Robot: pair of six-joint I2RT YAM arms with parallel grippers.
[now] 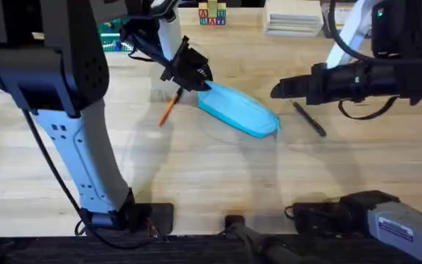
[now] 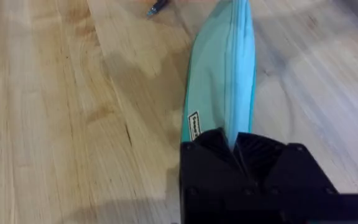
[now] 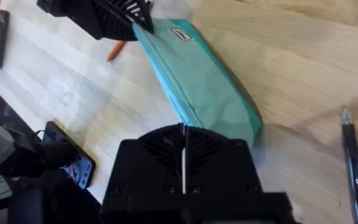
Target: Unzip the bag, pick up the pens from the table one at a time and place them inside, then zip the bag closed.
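Observation:
The light blue bag lies slanted at the middle of the table, its zipper running along the top. My left gripper is shut on the bag's far-left end. My right gripper hovers by the bag's right end, fingers pressed together with nothing visible between them. An orange pen lies just left of the bag. A thin dark pen lies to the bag's right, also seen in the right wrist view.
Coloured letter blocks and a white stack stand at the table's far edge, with a green item at the back left. Bare wood stretches in front of the bag toward the arm bases.

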